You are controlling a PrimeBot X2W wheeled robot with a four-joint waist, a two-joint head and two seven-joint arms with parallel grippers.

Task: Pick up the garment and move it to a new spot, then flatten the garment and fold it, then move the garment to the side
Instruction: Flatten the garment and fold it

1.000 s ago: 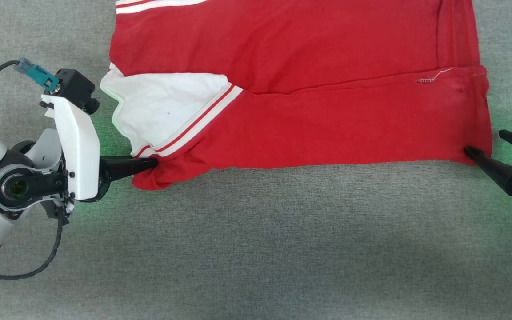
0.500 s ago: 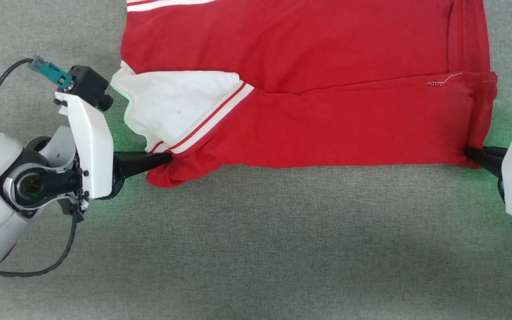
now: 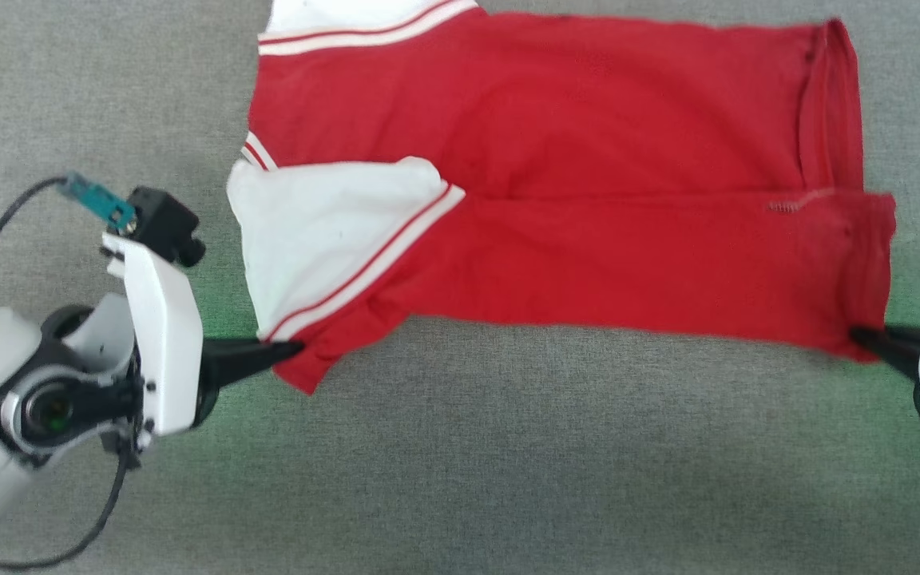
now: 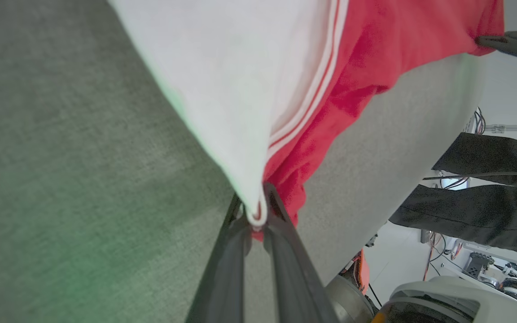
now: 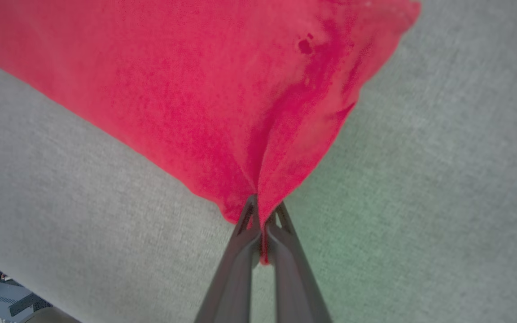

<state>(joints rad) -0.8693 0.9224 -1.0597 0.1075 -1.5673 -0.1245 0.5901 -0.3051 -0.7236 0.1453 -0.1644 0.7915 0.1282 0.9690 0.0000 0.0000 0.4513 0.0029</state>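
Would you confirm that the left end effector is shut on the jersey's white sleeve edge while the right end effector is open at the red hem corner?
Not quite: the right end effector is shut, pinching the red hem corner of the jersey, as the right wrist view shows. The left end effector is shut on the white sleeve edge.

light: bright, even | tint: green glow patches | shadows: soft | blur: slight motion | wrist-view edges: warped

The right gripper (image 3: 858,335), spread a second ago, has pinched the corner of the shirt (image 3: 588,255) between its jaws. The crumpled fold at the jaws of the left gripper (image 3: 297,349) has drawn taut.
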